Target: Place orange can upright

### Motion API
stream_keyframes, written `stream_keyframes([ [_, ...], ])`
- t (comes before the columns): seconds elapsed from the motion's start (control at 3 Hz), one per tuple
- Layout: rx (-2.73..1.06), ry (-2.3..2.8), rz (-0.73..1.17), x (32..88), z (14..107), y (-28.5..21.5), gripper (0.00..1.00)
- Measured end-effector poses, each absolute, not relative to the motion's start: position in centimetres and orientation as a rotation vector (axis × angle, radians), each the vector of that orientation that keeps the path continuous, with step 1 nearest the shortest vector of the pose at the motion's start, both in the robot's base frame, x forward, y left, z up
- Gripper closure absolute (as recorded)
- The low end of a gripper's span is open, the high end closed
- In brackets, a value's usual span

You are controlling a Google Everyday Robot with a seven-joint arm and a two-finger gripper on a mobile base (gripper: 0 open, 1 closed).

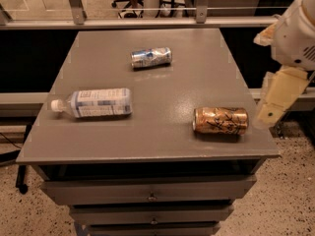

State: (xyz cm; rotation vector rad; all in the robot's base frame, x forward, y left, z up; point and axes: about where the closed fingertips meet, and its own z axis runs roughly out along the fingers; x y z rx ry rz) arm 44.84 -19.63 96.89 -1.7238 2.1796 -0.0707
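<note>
The orange can (220, 121) lies on its side near the front right of the grey table (162, 87), its silver top pointing left. My gripper (272, 104) hangs just off the table's right edge, a short way right of the can and not touching it. It is pale cream, points down and slightly left, and holds nothing that I can see.
A silver-and-blue can (151, 57) lies on its side at the back middle. A clear plastic bottle (94, 103) with a white cap lies on its side at the left. Drawers sit below the table's front edge. A rail runs behind the table.
</note>
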Motion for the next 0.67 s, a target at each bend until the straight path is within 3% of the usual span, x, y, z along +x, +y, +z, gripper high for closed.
stream_keyframes([
  [0.67, -1.772, 2.078, 0.035, 46.5, 92.7, -13.1, 0.00],
])
